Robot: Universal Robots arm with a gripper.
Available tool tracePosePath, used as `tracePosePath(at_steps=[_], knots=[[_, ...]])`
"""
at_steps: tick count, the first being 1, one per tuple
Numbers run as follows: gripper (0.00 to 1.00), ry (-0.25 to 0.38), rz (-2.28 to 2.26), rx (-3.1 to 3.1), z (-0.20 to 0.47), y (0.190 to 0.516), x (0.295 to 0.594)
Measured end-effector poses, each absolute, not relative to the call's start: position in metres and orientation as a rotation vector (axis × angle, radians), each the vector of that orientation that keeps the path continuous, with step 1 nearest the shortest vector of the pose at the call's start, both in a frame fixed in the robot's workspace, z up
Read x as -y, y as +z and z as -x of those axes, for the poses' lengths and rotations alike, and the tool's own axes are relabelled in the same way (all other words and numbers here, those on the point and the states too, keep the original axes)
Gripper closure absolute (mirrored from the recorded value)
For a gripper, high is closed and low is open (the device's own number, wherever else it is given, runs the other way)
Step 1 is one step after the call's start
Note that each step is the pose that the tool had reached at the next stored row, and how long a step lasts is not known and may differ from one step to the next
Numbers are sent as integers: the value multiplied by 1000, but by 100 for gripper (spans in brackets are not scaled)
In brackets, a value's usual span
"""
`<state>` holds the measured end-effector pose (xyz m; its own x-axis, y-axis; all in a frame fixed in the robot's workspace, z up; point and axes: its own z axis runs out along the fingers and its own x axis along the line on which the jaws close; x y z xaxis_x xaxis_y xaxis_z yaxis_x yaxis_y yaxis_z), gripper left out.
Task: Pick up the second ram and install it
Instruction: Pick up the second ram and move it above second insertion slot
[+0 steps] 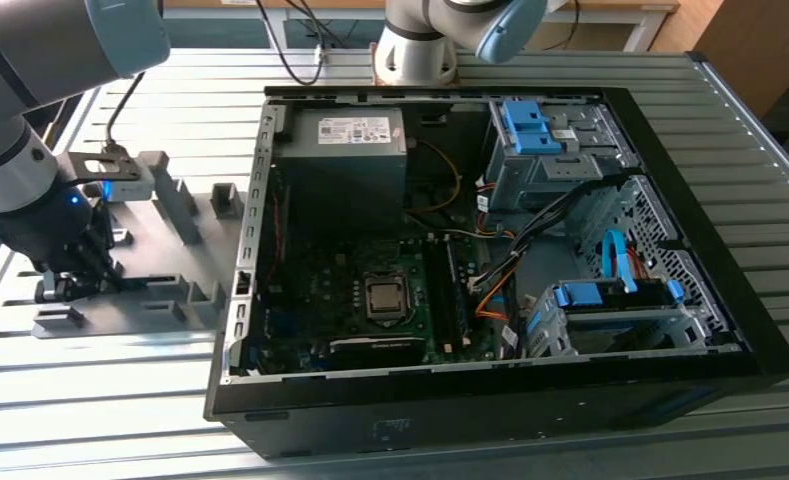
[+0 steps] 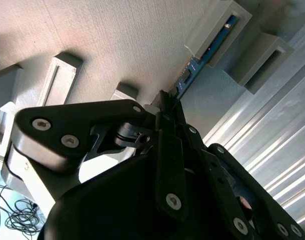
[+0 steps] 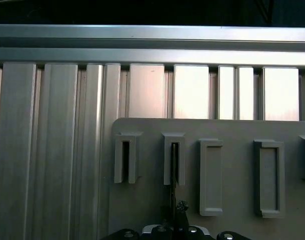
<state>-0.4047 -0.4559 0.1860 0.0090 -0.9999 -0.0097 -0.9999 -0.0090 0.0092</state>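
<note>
Gripper point(image 2: 166, 100) is closed on the second ram point(image 2: 193, 66), fingertips pinching the thin board at one end. The ram's other end sits in the slot of a grey holder block point(image 2: 220, 30) near the edge of the grey tray point(image 2: 117, 35). Ram is blue-green w/ small parts along its face, standing on edge. More slotted blocks line the same tray edge. In the exterior view the arm is low over the tray, toward the exterior view's left. Tray lies on a slatted alu table point(image 1: 101, 400). Open PC case point(image 1: 528, 400) is just beside the tray, motherboard point(image 1: 321, 290) exposed.
</note>
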Motion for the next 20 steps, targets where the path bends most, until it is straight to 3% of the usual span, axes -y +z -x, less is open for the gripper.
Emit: tracePosePath(at_steps=[20], knots=[[86,21,2231,-2211,405,190,456]])
